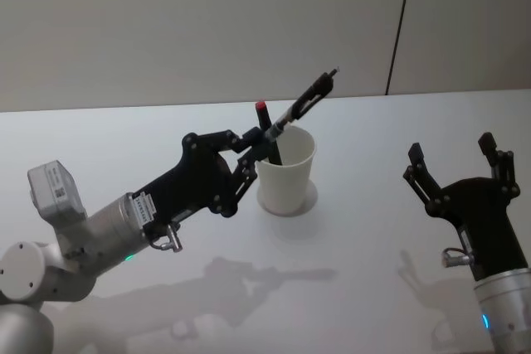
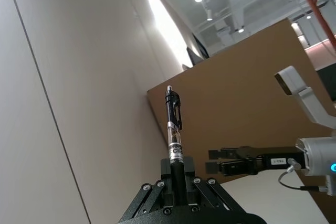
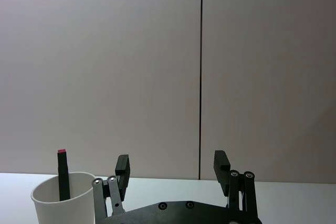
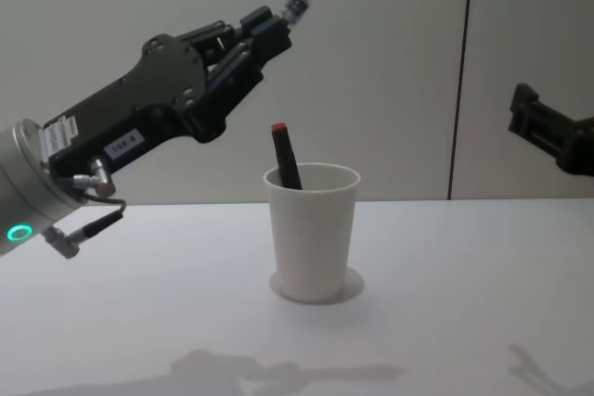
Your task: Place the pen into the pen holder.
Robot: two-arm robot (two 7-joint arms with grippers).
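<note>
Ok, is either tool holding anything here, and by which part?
The left tool grips the pen by the end of its barrel opposite the clip. The right tool is open and empty.

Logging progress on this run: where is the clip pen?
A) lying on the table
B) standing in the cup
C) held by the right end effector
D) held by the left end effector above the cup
D: the left end effector is shut on the pen, which slants up above the cup; the right end effector is open and empty.
</note>
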